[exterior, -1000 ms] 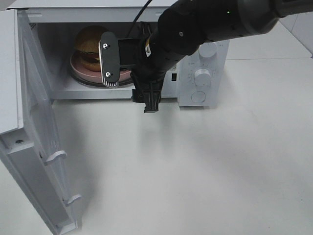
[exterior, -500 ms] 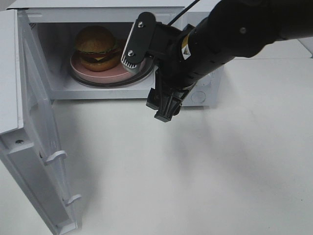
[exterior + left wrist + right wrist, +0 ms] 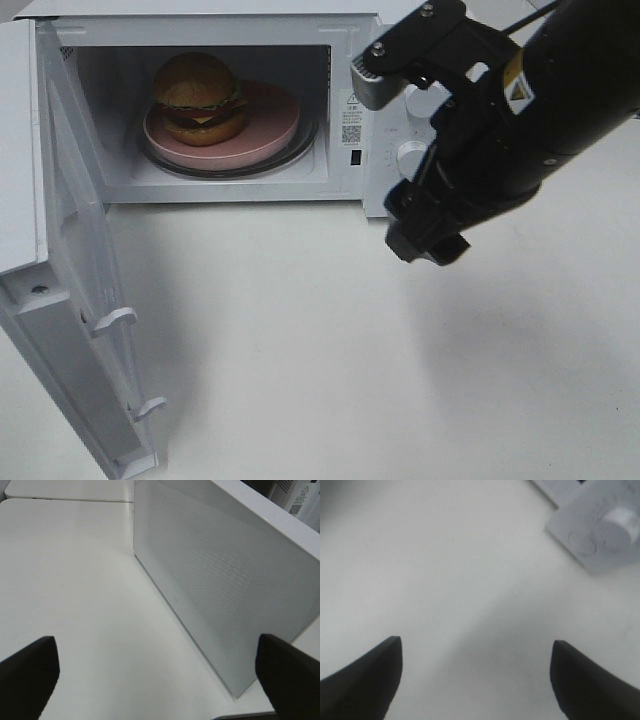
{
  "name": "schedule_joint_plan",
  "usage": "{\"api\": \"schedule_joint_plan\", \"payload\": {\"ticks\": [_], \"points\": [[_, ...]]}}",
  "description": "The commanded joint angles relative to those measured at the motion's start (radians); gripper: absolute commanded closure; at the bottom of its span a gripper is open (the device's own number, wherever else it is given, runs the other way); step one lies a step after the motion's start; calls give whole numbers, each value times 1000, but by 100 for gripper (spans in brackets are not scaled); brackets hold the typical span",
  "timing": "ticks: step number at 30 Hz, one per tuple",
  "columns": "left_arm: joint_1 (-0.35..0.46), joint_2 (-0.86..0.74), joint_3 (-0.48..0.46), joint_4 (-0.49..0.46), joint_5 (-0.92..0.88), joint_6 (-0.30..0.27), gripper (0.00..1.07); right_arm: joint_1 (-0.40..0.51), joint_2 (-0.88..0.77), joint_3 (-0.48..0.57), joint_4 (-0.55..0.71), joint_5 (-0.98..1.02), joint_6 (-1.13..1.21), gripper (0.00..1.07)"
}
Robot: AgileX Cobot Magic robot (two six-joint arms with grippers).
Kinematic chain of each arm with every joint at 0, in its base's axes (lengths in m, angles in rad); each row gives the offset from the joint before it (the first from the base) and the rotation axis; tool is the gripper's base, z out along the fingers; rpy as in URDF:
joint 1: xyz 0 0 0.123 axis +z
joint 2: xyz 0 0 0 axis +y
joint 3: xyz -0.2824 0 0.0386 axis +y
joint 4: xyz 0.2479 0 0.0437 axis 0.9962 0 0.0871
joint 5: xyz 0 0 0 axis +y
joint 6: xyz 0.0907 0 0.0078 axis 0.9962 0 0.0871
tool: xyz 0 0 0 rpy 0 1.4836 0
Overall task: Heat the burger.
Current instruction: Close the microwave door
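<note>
Table (image 3: 300,350): white and matte, bare across the front; a soft shadow lies on it right of the middle, below the arm.
Table edge: in the left wrist view a seam shows where a second white top adjoins it.
Door (image 3: 70,300): the microwave's door, swung wide out at the left with its free edge nearest the camera; two latch hooks (image 3: 115,320) stick out of that edge.
Left gripper (image 3: 156,645): seen only from its own wrist camera; the two dark fingers stand far apart with nothing between them, facing the perforated outer face of the door.
Right gripper (image 3: 475,645): released and spread wide, empty, hanging over bare table just in front of the control panel (image 3: 592,530).
Right arm (image 3: 560,110): black and bulky, coming in from the right and covering much of the panel; one knob (image 3: 410,155) shows beside it.
Microwave (image 3: 200,30): white, at the back of the table, its cavity open to view; a small label with a square code (image 3: 350,115) sits on the frame right of the cavity.
Turntable (image 3: 312,138): a glass ring showing around the plate on the cavity floor.
Pink plate (image 3: 270,130): shallow and round, resting on the turntable.
Burger (image 3: 197,95): inside the microwave, upright on the left part of the pink plate, with a glossy golden-brown bun over dark filling.
</note>
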Motion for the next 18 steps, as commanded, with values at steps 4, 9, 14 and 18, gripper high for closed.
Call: {"api": "schedule_joint_plan", "payload": {"ticks": [4,9,14,18], "points": [[-4,-17,3,1,-13,-1,7,0,-91,33,21,163,23,31],[-4,-17,3,1,-13,-1,7,0,-193,74,26,206,23,31],[-4,-17,3,1,-13,-1,7,0,-297,122,26,266,23,31],[-4,-17,3,1,-13,-1,7,0,-417,193,27,302,26,31]]}}
